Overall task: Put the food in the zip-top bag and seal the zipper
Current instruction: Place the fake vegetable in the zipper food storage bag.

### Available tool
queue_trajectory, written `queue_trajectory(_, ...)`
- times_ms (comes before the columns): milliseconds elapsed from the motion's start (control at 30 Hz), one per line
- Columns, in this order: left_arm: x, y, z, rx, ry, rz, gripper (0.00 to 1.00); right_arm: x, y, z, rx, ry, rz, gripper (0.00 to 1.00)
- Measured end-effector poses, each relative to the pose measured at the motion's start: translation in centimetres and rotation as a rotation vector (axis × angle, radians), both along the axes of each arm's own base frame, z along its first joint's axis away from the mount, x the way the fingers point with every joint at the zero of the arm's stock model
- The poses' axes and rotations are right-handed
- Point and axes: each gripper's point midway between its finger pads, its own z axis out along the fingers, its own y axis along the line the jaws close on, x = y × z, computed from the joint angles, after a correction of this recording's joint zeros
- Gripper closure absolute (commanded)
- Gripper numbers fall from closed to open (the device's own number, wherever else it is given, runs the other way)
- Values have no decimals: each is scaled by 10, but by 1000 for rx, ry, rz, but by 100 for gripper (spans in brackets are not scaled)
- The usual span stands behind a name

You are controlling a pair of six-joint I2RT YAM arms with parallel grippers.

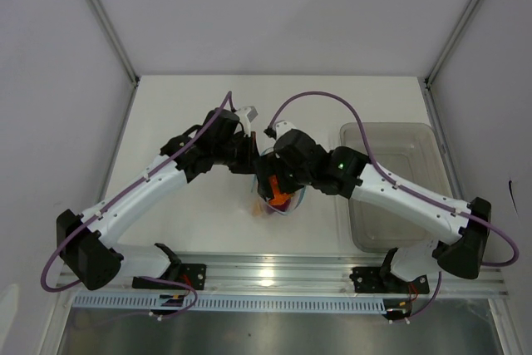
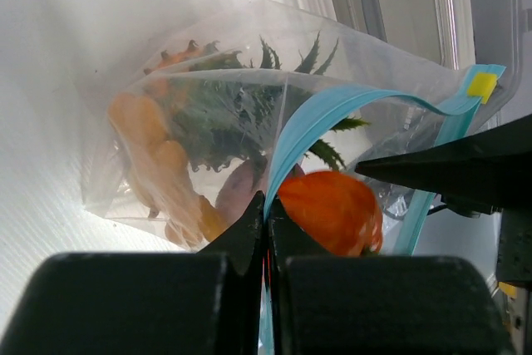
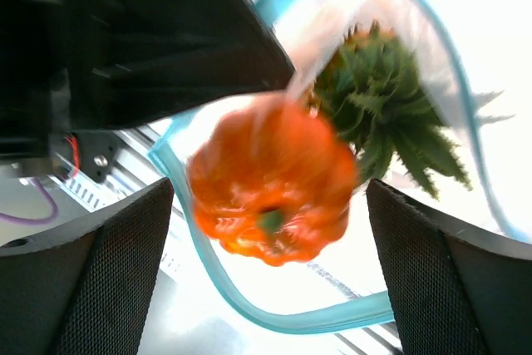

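The clear zip-top bag [image 2: 125,56] hangs with its mouth held open at mid-table [image 1: 279,202]. My left gripper [image 2: 266,202] is shut on the teal-blue zipper [image 2: 309,125] at one lip of the mouth. Inside lie the pineapple with its green crown [image 2: 237,110], lumpy orange pieces [image 2: 154,151] and a purplish piece [image 2: 239,193]. A red-orange piece [image 3: 270,180], blurred, sits in the mouth between the wide-apart fingers [image 3: 108,280] of my right gripper [image 3: 266,197], touching neither. The zipper loop [image 3: 249,309] rings it. The pineapple crown [image 3: 382,97] shows beyond.
A grey translucent bin [image 1: 391,193] stands at the right of the table, close to my right arm. A yellow slider tab [image 2: 481,85] sits at the zipper's far end. The two wrists [image 1: 249,151] crowd together over the bag. A metal rail [image 1: 274,276] runs along the near edge.
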Motion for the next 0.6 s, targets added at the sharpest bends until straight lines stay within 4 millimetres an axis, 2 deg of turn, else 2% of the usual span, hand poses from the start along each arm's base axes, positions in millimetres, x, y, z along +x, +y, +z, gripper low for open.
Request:
queue_trajectory(200,0,0,0,0,0,-1,99,8,8,29,58,-52,-7,1)
queue_trajectory(367,0,0,0,-2,1,1,99,17,7,52,93,-98,-60,1)
queue_trajectory(500,0,-1,1,-4,-1,-1,99,16,-17,76,151,-112,-185,1)
queue_trajectory(600,0,-1,2,-5,-3,-1,99,15,-54,98,227,-83,-296,7)
